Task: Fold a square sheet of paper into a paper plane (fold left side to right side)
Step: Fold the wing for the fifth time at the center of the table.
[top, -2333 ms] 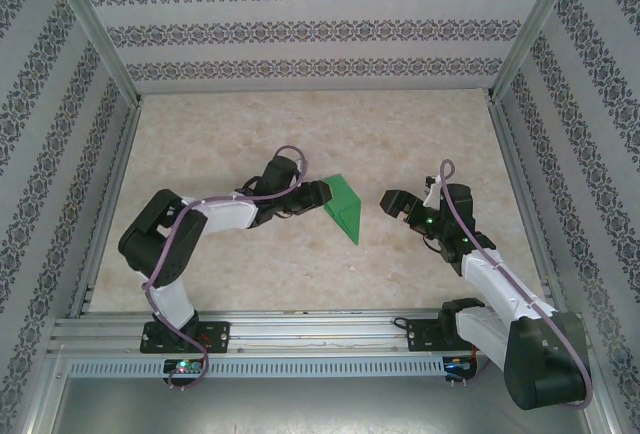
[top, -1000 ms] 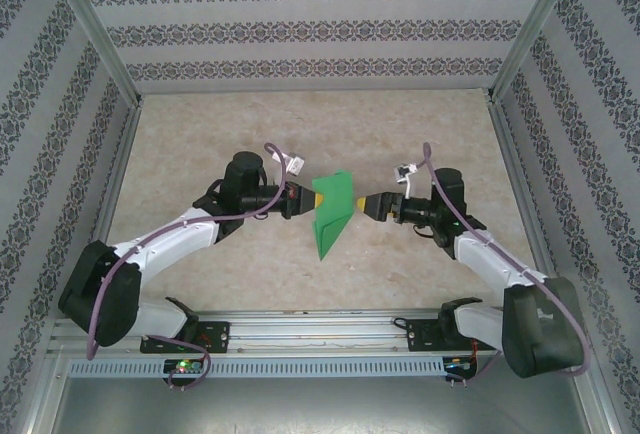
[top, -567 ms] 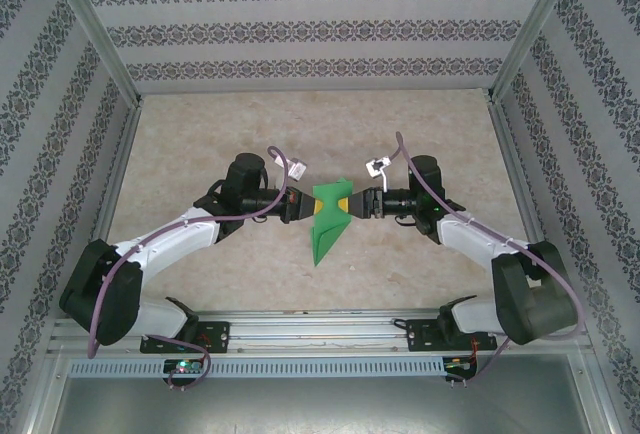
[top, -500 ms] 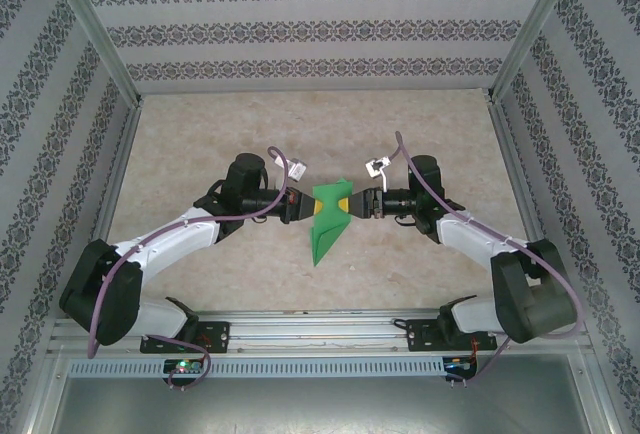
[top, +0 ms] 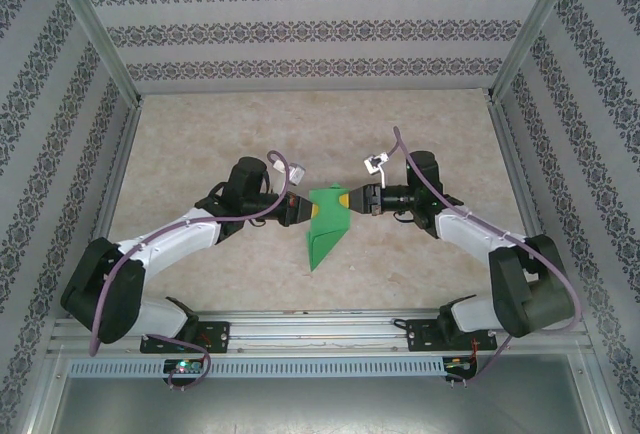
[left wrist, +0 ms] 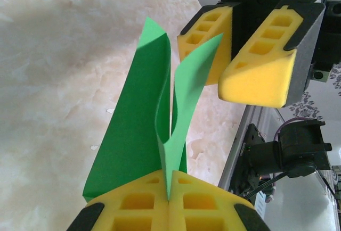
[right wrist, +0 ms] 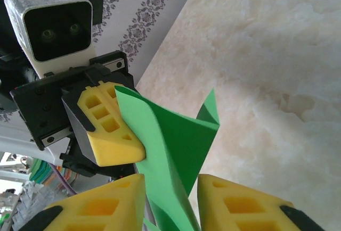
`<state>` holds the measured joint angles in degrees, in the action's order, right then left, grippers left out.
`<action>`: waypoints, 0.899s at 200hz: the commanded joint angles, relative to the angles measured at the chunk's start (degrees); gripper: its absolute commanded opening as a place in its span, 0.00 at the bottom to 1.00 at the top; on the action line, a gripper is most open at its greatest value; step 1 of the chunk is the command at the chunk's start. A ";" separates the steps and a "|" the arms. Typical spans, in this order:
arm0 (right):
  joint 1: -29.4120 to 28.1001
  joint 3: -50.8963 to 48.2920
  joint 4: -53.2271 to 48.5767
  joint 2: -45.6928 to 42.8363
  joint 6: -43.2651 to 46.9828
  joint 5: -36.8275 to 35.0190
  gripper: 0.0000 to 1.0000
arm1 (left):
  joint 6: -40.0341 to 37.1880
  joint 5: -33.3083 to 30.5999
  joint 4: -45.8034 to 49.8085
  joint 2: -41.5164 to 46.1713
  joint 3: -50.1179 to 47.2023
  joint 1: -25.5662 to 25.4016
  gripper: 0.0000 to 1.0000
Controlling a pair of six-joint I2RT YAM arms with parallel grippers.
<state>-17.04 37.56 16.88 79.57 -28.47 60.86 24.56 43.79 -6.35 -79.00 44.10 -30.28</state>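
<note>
Marbled beige tabletop [top: 420, 134] runs out from the arm bases [top: 185, 336] at the near edge, and over its middle a thin, creased, bright green sheet of paper [top: 325, 229] is held between the arms. The left gripper [top: 303, 210] pinches one edge, its yellow foam pads [left wrist: 133, 209] pressed together. The right gripper [top: 352, 198] faces it, pads slightly spread around the opposite flap, with patterned grey wallpaper [top: 320, 29] behind.
</note>
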 commanded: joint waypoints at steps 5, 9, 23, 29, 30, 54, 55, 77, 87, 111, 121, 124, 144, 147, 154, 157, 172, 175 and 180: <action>0.16 2.03 -1.59 1.57 1.08 -0.85 0.19 | -1.08 -0.30 0.70 -0.65 -0.99 0.45 0.01; 0.14 2.14 -1.90 1.82 1.21 -1.13 0.16 | -1.07 -0.44 0.80 -0.71 -1.07 0.41 0.05; 0.08 2.66 -4.06 2.68 1.81 -3.07 0.04 | -1.43 -2.18 1.56 -0.54 -1.34 0.53 0.18; 0.05 2.97 -4.94 3.27 2.16 -3.64 0.02 | -1.83 -3.51 2.15 -0.30 -1.43 0.50 0.23; 0.06 3.01 -5.02 3.38 2.17 -3.73 0.01 | -1.90 -3.79 2.31 -0.29 -1.49 0.54 0.24; -0.02 4.00 -7.47 6.65 1.79 -6.77 0.00 | -3.27 -11.57 6.18 1.28 -2.30 1.06 0.50; -0.01 4.09 -7.65 6.83 1.77 -6.92 0.00 | -3.36 -11.99 6.35 1.38 -2.32 1.08 0.50; 0.01 5.36 -9.90 10.02 0.72 -10.06 0.00 | -4.68 -19.04 10.97 3.48 -2.18 1.54 0.54; 0.06 6.03 -11.79 11.13 0.25 -12.06 0.00 | -5.02 -21.25 13.33 4.70 -1.77 1.47 0.53; 0.27 8.03 -16.89 12.60 -0.51 -16.00 0.00 | -7.10 -24.44 18.91 8.32 -1.01 -1.18 0.52; 0.38 8.23 -17.91 12.67 -1.68 -16.85 0.00 | -8.36 -26.15 20.98 9.59 -0.58 -3.18 0.51; 0.50 8.23 -18.08 12.63 -2.22 -16.97 0.00 | -8.58 -26.61 21.54 9.89 -0.46 -3.83 0.51; 1.08 8.39 -19.94 12.33 -6.43 -17.81 0.00 | -10.31 -30.91 24.83 10.58 1.16 -9.11 0.50; 1.10 8.48 -20.16 12.36 -6.86 -17.69 0.00 | -10.57 -31.69 25.26 10.43 1.53 -10.01 0.50; 1.19 8.49 -20.65 12.23 -8.03 -17.46 0.00 | -11.23 -33.51 26.11 9.84 2.40 -12.19 0.50; 1.26 8.57 -20.86 12.15 -8.47 -17.44 0.00 | -11.53 -34.14 26.34 9.45 2.78 -13.12 0.50; 1.30 9.08 -22.26 11.97 -10.16 -17.18 0.00 | -12.69 -38.55 27.73 6.87 5.01 -18.06 0.50; 1.31 9.17 -22.58 11.93 -10.32 -17.25 0.00 | -12.89 -39.39 27.93 6.25 5.56 -18.93 0.50; 1.39 9.35 -23.11 11.90 -10.58 -17.46 0.00 | -13.19 -40.78 28.34 5.07 6.35 -20.45 0.50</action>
<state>-16.10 44.88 -2.57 91.88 -35.07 44.49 15.42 12.14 16.45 -70.43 46.26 -44.53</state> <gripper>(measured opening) 0.047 0.497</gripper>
